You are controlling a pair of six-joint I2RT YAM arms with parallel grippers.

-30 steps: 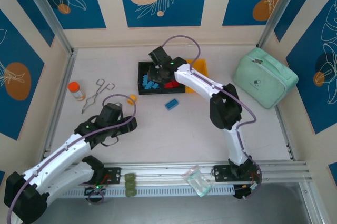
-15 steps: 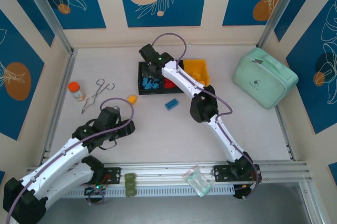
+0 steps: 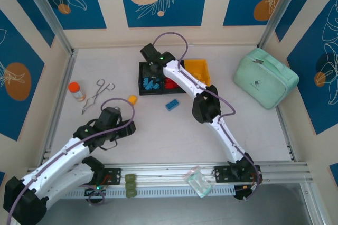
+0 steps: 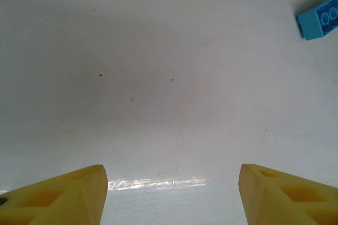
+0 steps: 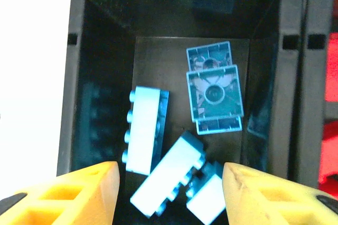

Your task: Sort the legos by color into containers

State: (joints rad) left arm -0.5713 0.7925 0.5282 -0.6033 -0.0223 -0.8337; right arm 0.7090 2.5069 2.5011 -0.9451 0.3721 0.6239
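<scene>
Right jaws apart and empty, black bin (image 5: 78,103) directly below them holding blue legos (image 5: 143,130), left jaws apart over the counter (image 4: 158,77), one blue lego (image 4: 320,17) ahead to their right.

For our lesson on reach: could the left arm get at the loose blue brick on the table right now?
Probably yes: the blue brick lies on bare table ahead of the open left gripper, with nothing between them.
</scene>
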